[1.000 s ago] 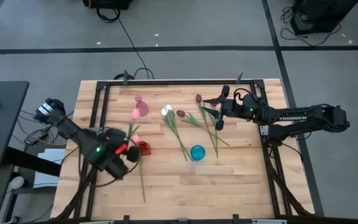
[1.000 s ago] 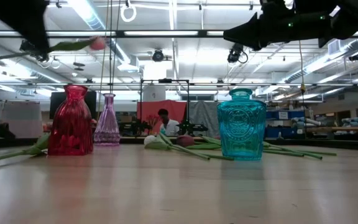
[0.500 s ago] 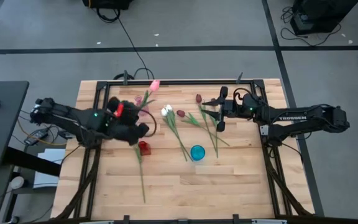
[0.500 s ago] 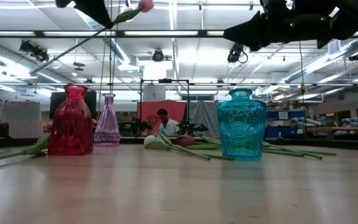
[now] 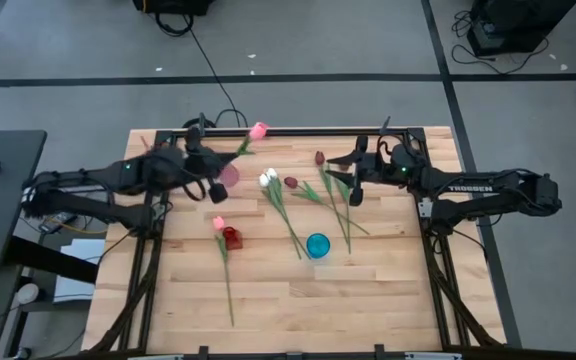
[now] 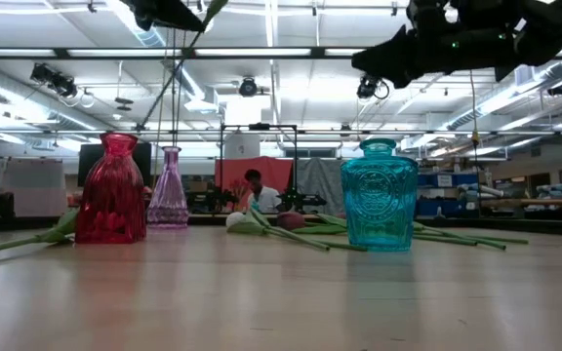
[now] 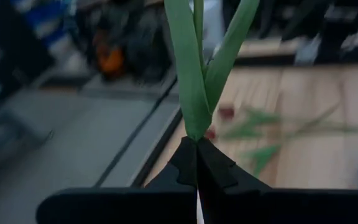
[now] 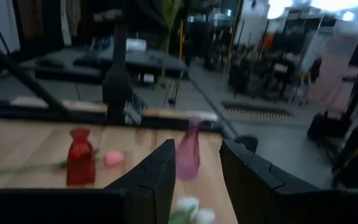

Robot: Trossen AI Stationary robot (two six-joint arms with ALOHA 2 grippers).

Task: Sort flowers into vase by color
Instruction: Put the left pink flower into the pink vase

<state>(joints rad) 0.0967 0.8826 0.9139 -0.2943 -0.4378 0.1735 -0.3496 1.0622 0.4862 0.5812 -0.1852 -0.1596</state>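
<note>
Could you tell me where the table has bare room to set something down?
The near strip of the table, below the teal vase, is bare apart from one pink tulip's stem. It is crowded in the middle, among the scattered tulips and red vase.

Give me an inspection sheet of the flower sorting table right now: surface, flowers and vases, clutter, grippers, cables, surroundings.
Surface: wooden table inside a black frame.
Job's things: pink vase, red vase and teal vase upright. One pink tulip held aloft; another pink tulip lies by the red vase. White tulips and maroon tulips lie mid-table.
Clutter: nothing seen.
Grippers: left gripper shut on the pink tulip's stem, above the pink vase. Right gripper open, above the maroon tulips' end of the table.
Cables: black cable on the floor beyond the table.
Surroundings: person seated far behind the table.
</note>
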